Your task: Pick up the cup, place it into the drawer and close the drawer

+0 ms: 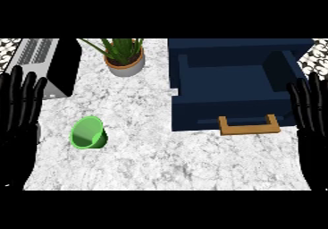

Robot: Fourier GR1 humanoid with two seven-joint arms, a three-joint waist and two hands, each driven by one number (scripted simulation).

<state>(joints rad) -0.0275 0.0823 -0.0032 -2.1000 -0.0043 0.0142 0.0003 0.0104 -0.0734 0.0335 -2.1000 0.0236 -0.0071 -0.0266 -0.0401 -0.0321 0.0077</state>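
Nothing is done yet. The round green plastic cup [87, 133] lies on the white marble tabletop [159, 156]. The dark blue drawer [192, 120] is open. The left hand [18, 107] and right hand [316, 112] have straight fingers and hold nothing.

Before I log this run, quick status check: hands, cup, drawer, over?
Left hand and right hand open, holding nothing. Green cup on counter, untouched. Drawer open. Potted plant at back, off the path.

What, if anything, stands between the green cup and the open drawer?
Nothing visible. Only bare counter lies between the cup and the drawer. The potted plant stands farther back, off that line.
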